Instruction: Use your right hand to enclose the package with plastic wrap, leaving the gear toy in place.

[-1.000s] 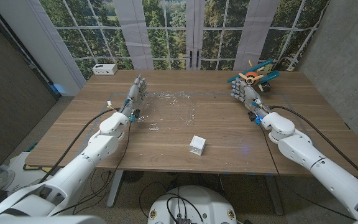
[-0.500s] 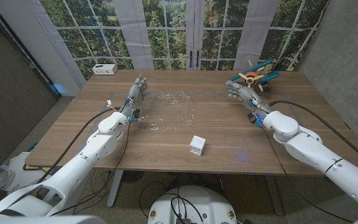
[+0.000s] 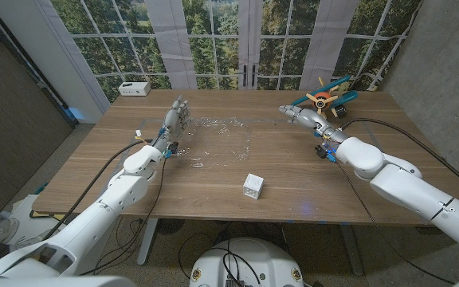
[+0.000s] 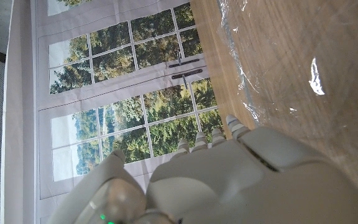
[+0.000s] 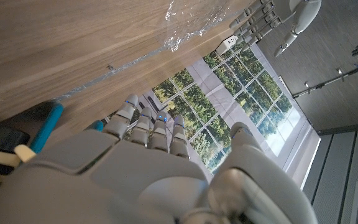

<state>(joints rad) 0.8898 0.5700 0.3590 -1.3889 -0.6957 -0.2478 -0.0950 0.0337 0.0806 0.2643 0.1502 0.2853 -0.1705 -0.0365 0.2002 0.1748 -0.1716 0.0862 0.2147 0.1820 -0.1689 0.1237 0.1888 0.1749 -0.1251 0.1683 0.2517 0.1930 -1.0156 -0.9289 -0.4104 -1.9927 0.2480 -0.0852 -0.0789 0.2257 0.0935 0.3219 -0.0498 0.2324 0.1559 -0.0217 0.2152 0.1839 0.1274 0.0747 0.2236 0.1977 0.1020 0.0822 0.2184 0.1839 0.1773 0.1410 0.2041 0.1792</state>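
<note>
The package [image 3: 253,186], a small white box, stands near the table's front edge in the head view. A clear sheet of plastic wrap [image 3: 223,137] lies crumpled on the wood behind it, and shows again as plastic wrap [image 4: 303,62] and plastic wrap [image 5: 194,22]. The blue and orange gear toy [image 3: 326,96] sits at the back right; a blue arm of the gear toy [image 5: 43,126] shows in the right wrist view. My right hand [image 3: 300,118] holds nothing, its fingers reaching left of the toy toward the wrap. My left hand [image 3: 174,118] holds nothing at the wrap's left edge, fingers straight.
A white device [image 3: 135,88] sits at the table's [image 3: 213,199] back left corner and shows as the white device [image 5: 231,42] too. Windows stand behind the far edge. Bare wood lies between the package and both arms.
My right hand has swung left from beside the gear toy toward the plastic wrap, fingers now pointing left. The left hand, package and wrap have not moved.
</note>
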